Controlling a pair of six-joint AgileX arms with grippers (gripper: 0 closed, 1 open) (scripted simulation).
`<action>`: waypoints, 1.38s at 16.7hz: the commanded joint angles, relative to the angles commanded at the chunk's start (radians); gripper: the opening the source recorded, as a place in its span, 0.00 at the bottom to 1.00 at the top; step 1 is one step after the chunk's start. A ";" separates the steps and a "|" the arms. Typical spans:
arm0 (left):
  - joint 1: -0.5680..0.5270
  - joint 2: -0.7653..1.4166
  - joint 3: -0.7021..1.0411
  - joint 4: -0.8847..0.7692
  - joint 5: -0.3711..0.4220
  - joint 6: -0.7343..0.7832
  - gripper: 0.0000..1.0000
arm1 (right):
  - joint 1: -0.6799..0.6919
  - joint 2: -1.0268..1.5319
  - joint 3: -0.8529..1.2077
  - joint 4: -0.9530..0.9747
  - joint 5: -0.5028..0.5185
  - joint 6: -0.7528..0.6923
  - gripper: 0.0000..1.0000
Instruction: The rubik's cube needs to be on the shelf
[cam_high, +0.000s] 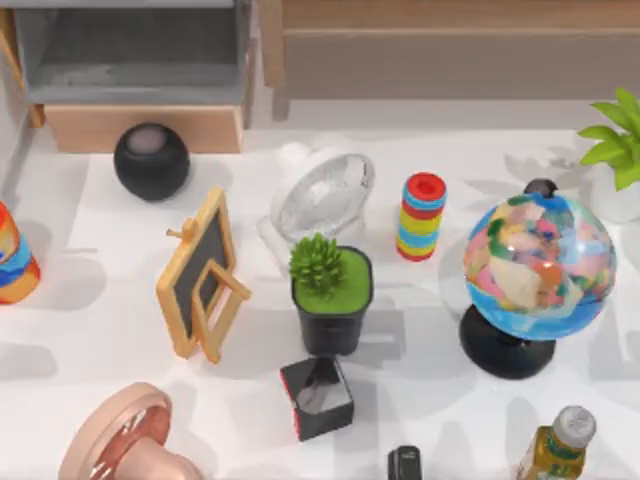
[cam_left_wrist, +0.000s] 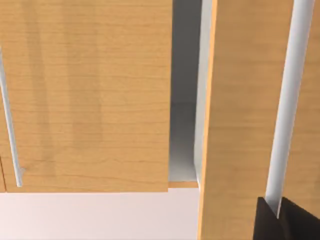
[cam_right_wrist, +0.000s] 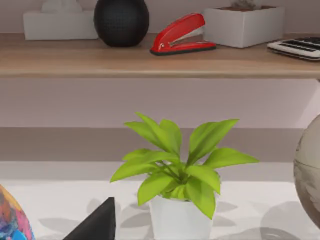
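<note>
Shelf (cam_high: 450, 50) runs along the back edge, behind the globe (cam_high: 540, 265); its board (cam_right_wrist: 150, 62) carries a red stapler (cam_right_wrist: 182, 34). Wooden box (cam_high: 140, 60) sits far left of the globe, at the back. Leafy plant (cam_right_wrist: 182, 172) is just right of the globe. Striped cylinder (cam_high: 423, 215) is just left of it. Black box w/ red side (cam_high: 318, 397) is front-left. Left gripper (cam_left_wrist: 285, 222) faces wood panels, right gripper (cam_right_wrist: 97, 225) faces the plant; open or closed can't be told for either.

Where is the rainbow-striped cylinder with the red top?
In the top view, the striped cylinder stands right of centre, between the clear fan and the globe.
</note>
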 joint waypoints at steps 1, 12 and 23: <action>0.000 0.000 0.000 0.000 0.000 0.000 0.15 | 0.000 0.000 0.000 0.000 0.000 0.000 1.00; 0.000 0.000 0.000 0.000 0.000 0.000 0.98 | 0.000 0.000 0.000 0.000 0.000 0.000 1.00; 0.009 -0.004 -0.011 0.008 0.010 0.002 1.00 | 0.000 0.000 0.000 0.000 0.000 0.000 1.00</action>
